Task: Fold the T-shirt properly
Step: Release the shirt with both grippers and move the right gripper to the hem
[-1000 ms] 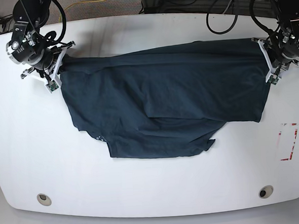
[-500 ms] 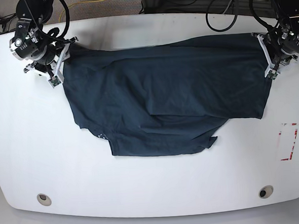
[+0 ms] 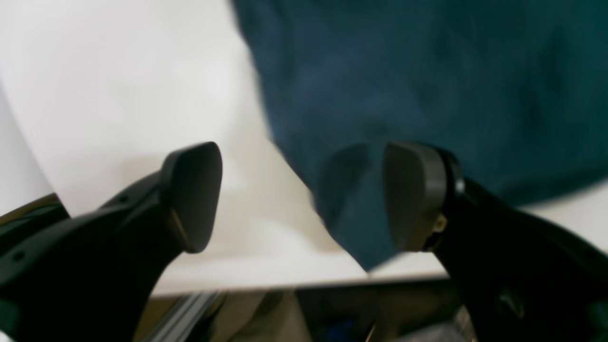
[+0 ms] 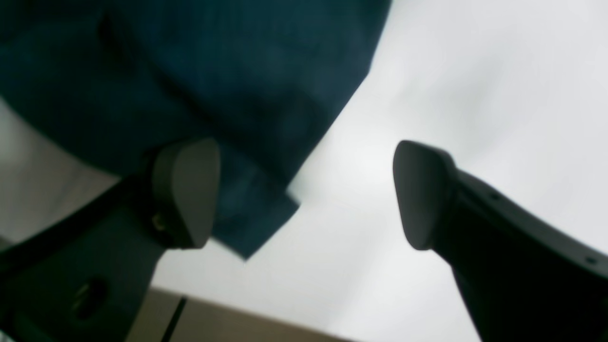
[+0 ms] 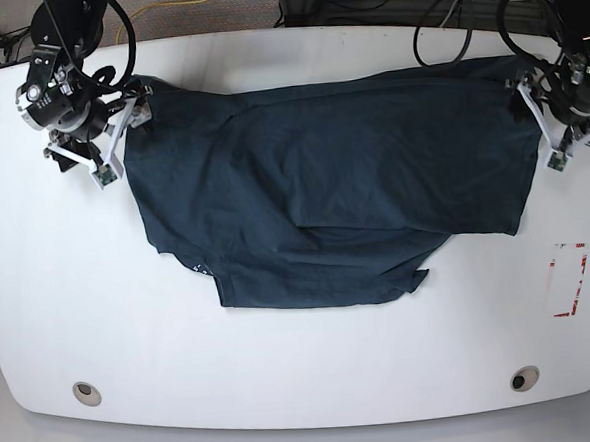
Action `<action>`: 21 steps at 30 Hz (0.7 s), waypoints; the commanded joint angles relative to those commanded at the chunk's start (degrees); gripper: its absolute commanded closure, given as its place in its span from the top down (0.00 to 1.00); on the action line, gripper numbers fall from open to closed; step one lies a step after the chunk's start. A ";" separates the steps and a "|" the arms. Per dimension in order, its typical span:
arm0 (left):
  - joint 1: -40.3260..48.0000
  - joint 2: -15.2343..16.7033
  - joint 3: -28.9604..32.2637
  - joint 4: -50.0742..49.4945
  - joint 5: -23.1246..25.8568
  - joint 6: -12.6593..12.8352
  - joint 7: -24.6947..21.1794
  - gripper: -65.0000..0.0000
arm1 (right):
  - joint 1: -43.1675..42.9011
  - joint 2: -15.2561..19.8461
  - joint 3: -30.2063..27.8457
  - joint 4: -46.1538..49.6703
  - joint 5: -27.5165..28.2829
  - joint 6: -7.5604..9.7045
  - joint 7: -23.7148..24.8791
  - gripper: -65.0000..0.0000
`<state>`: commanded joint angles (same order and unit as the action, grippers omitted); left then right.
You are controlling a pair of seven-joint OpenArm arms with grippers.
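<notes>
Navy-blue wrinkly cotton T-shirt [image 5: 323,194]: one, spread across white counter [image 5: 284,362]. Two end effectors at its far corners. Left end effector [image 3: 304,197] spread wide, holding nothing, a cloth corner between its pads. Right end effector [image 4: 304,194] likewise wide, empty. Both wrist views are blurred; only base view shows the whole garment.

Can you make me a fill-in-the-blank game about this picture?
1. The T-shirt is dark ___.
2. It lies on a ___ table.
3. The jaws of the left gripper and the right gripper are ___.
4. The scene has ___ robot arms.

Missing words: blue; white; open; two
</notes>
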<state>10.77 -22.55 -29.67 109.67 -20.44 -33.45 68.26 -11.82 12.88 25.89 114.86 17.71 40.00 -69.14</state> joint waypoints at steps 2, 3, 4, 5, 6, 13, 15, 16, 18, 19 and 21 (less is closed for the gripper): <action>-1.49 0.00 -1.41 -0.09 -1.76 0.00 0.00 0.76 | 1.49 0.00 0.00 -0.18 0.00 0.00 0.00 0.84; -2.11 0.09 -2.02 -0.09 -2.46 0.00 0.00 0.76 | 2.11 0.00 0.00 -0.35 0.00 0.00 0.00 0.84; -2.99 0.09 -2.64 -0.09 -3.25 0.00 0.00 0.76 | 3.16 0.00 0.00 -0.88 0.00 0.00 0.00 0.84; -3.96 0.18 -3.16 -0.18 -3.96 0.00 0.00 0.76 | 4.31 0.09 -0.09 -1.41 0.00 0.00 -0.09 0.84; -4.40 0.18 -3.25 -0.18 -4.31 0.00 0.00 0.76 | 4.92 0.09 -0.09 -1.67 0.00 0.00 -0.09 0.84; -10.64 0.18 -3.43 -4.66 -4.84 0.09 -0.09 0.76 | 13.63 0.00 -0.44 -7.65 0.26 0.00 -0.09 0.84; -12.31 0.18 -3.52 -7.38 -4.84 0.09 -0.26 0.76 | 16.18 -0.26 -1.85 -10.37 0.44 0.00 -0.09 0.84; -13.19 0.18 -3.60 -8.88 -4.84 0.09 -0.35 0.76 | 17.49 -0.53 -2.81 -11.60 0.18 0.00 -0.09 0.84; -14.68 0.09 -4.48 -11.69 -4.84 0.09 -0.35 0.76 | 19.87 -0.79 -4.48 -13.71 -0.09 0.00 -0.09 0.84; -16.00 0.09 -5.27 -13.98 -4.84 0.18 -0.35 0.76 | 21.63 -0.97 -5.54 -15.30 -0.09 0.00 -0.09 0.84; -17.49 0.09 -6.07 -16.53 -4.84 0.18 -0.35 0.76 | 23.74 -1.14 -6.68 -17.49 -0.09 0.00 0.00 0.84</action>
<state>-6.73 -22.46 -35.74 93.14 -25.27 -33.27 67.91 11.91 11.74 19.21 97.36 17.63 40.00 -69.14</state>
